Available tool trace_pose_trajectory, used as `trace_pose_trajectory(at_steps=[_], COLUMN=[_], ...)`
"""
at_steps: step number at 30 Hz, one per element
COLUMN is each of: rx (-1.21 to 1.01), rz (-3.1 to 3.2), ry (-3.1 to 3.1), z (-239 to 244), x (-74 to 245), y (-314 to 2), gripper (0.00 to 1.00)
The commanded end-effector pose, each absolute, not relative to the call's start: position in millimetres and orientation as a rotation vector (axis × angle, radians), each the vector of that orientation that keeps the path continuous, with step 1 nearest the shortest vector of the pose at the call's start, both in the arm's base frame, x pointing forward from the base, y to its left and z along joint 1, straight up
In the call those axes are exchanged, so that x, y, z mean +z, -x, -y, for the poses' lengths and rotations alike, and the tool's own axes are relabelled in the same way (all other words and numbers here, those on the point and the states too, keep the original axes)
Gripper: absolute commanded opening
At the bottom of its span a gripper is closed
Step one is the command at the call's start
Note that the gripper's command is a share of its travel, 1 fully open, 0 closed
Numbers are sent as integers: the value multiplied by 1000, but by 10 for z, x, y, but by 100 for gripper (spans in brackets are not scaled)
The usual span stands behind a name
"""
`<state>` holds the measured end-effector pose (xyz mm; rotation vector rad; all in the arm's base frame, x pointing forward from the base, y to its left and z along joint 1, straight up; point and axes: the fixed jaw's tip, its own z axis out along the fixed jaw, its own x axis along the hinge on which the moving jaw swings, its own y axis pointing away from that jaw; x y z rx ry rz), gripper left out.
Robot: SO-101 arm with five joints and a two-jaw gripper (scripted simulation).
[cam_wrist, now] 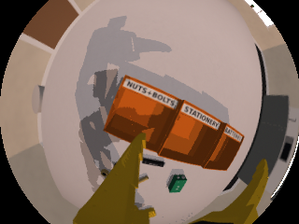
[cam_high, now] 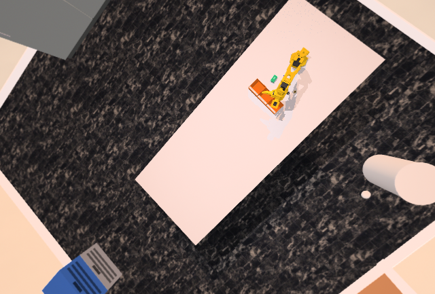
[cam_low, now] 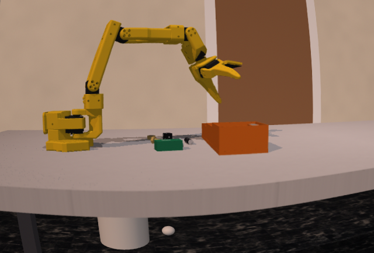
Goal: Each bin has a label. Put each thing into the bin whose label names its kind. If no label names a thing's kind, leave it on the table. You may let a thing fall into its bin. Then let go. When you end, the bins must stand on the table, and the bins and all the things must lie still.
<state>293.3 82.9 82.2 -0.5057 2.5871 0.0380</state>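
Note:
An orange row of three bins [cam_low: 236, 137] stands on the table; in the wrist view [cam_wrist: 171, 127] two labels read NUTS+BOLTS and STATIONERY, the third reads BATTERIES. My gripper [cam_low: 225, 82] hangs open and empty high above the bins' far end; it also shows in the top view [cam_high: 274, 96]. A green block [cam_low: 168, 144] lies on the table between the arm's base and the bins, also seen in the wrist view [cam_wrist: 177, 183]. Behind it lie a small black piece [cam_low: 166, 135], a brass piece [cam_low: 150, 137] and a dark bolt-like piece [cam_low: 189, 140].
The arm's base [cam_low: 68, 132] stands at the left of the table. The table's front edge runs close to the bins. A pale cylinder [cam_high: 400, 178] and a small white ball [cam_high: 366, 194] are on the floor.

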Motion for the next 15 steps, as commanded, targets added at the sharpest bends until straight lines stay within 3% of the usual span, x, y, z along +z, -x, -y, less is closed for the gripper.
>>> trace_pose_trajectory(at_steps=[1,12,15], rx=[-18,-122,-125], rz=[-2542,-2493,-2480], ry=[689,1368,1429], z=[-772,-628,-615], x=[929,746,734], y=[-2871,-2565,-2538], gripper=[70,48,46])
